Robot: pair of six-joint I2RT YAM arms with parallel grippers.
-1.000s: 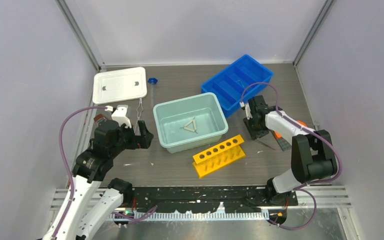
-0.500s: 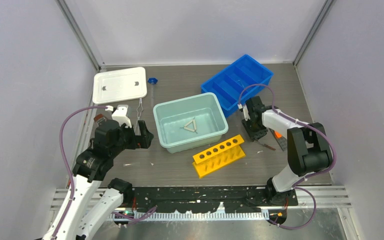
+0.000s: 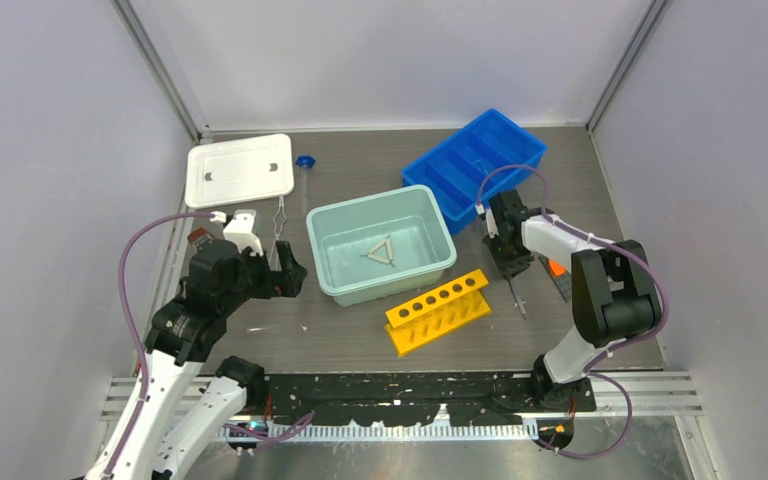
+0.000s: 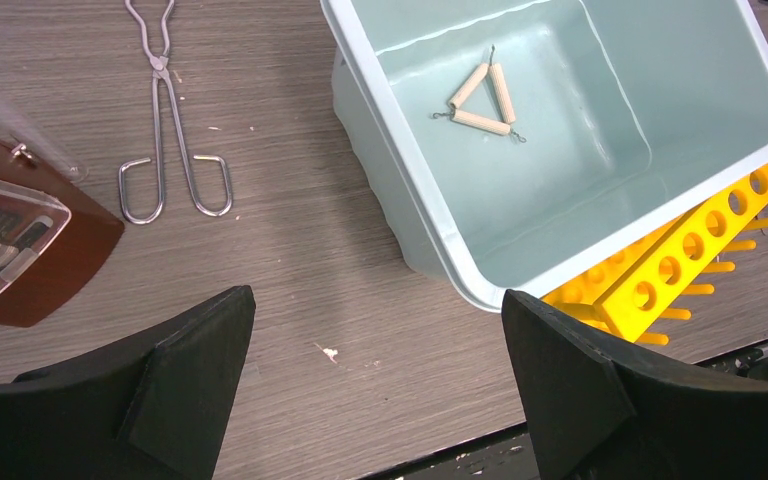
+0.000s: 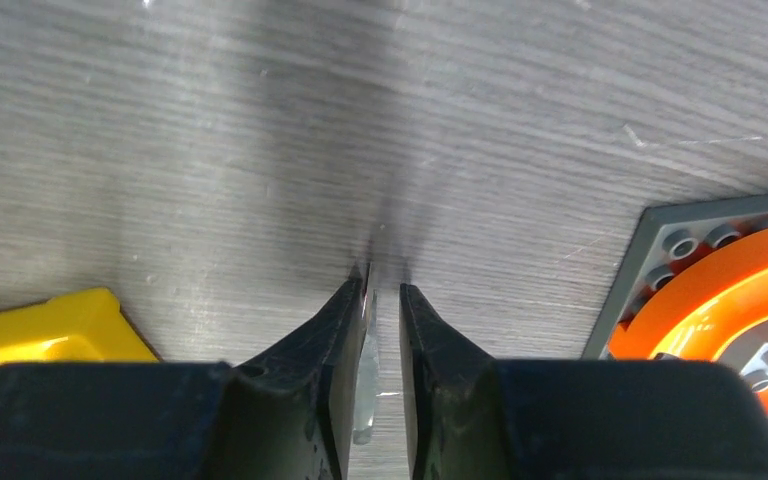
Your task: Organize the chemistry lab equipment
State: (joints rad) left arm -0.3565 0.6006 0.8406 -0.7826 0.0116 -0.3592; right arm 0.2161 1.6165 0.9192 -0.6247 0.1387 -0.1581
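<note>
Since the thin silvery metal tool is so slim, my right gripper stands narrow about it near the yellow holed plastic rack; pinching or not, I cannot tell. My left gripper gapes wide.

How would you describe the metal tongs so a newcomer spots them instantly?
Start at the pale teal tub in the middle of the table. On the bare surface just off its left side, in front of the white lid, lie the tongs. They are the only long, scissor-like silvery tool with two loop handles; the wire triangle sits inside the tub instead.
</note>
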